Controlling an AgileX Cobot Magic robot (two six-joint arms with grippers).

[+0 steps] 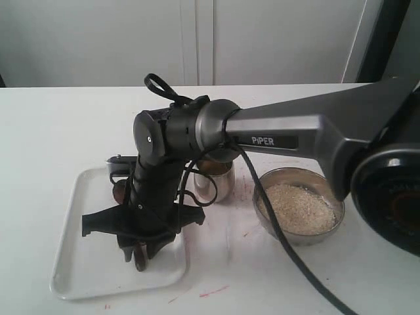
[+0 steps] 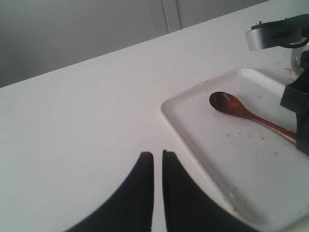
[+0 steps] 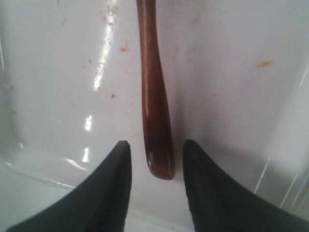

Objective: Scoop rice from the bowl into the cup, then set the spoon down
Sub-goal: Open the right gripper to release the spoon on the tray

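— What colour is the slim, long-handled wooden spoon (image 2: pixel 244 112)?
— Dark reddish-brown and glossy, with pale highlights along the handle.
— And the flat rectangular tray (image 2: pixel 193 140)?
— White, dotted with small brown specks.
— The wide round steel bowl (image 1: pixel 298 171)?
— Shiny silver-grey. The heap of small uncooked rice grains (image 1: pixel 298 209) is off-white to beige. The small steel cup (image 1: pixel 220 185) is the same mirror silver, brownish at the mouth.
— The flat table top (image 1: pixel 59 125)?
— White, with a few faint red marks (image 1: pixel 213 290).
— The robot parts?
— The left gripper (image 2: pixel 154 154) and the right gripper (image 3: pixel 157 144) are black. The long link of the right arm (image 1: pixel 289 128) is grey with white lettering, and its cable (image 1: pixel 275 230) is black.
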